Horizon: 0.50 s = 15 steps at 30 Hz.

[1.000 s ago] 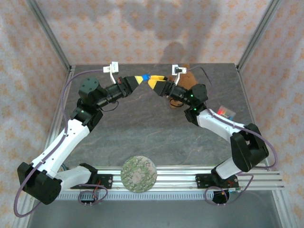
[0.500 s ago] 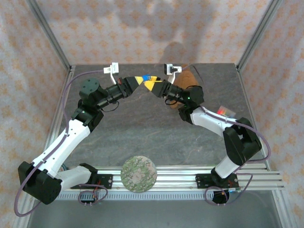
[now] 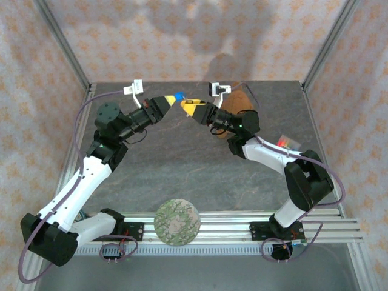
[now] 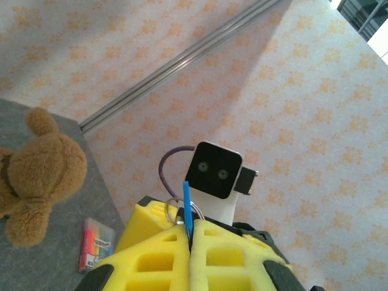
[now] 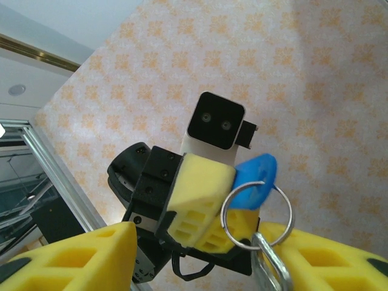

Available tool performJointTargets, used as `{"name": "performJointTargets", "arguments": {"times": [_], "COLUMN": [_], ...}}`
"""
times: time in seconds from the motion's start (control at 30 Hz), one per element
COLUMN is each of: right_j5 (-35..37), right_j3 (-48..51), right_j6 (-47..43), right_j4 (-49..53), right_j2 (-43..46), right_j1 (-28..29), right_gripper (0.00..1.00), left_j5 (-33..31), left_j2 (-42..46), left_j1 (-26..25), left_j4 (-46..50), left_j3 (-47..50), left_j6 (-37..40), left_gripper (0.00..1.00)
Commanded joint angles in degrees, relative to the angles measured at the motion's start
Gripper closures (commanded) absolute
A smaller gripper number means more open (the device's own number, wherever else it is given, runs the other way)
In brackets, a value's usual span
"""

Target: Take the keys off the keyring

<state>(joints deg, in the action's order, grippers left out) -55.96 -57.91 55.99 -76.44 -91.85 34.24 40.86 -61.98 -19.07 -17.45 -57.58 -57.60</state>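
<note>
- Left claw clamped tight on blue key, which is seen edge-on between the yellow pads
- Keyring hangs on that key, touching the pad tips
- Right claw faces the left one with its pads apart; the ring sits in front of the gap and a silver key dangles from it against one pad
- Top view: both claws nose to nose in the air over the far half of the worktop, close but not touching
- Beyond them, a brown teddy bear and a striped colour pack lie on the worktop, well apart from the ring
</note>
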Motion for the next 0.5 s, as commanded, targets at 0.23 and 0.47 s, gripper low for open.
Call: {"name": "performJointTargets", "arguments": {"times": [0.23,0.47], "right_j5": [0.3,0.7], "right_j3": [0.7,0.1], "right_j6": [0.4,1.0], "right_j4": [-3.9,-3.8], "right_j2": [-0.2,-0.8], "right_j1": [0.1,0.0], "right_gripper": [0.62,0.74], "left_j5": [-1.5,-1.3], "left_j2": [2.6,2.9], "left_j1": [0.7,0.8], "left_j4": [-1.0,-0.9], "left_j3": [0.7,0.9], "left_j6": [0.7,0.7], "left_gripper": [1.00,1.00]}}
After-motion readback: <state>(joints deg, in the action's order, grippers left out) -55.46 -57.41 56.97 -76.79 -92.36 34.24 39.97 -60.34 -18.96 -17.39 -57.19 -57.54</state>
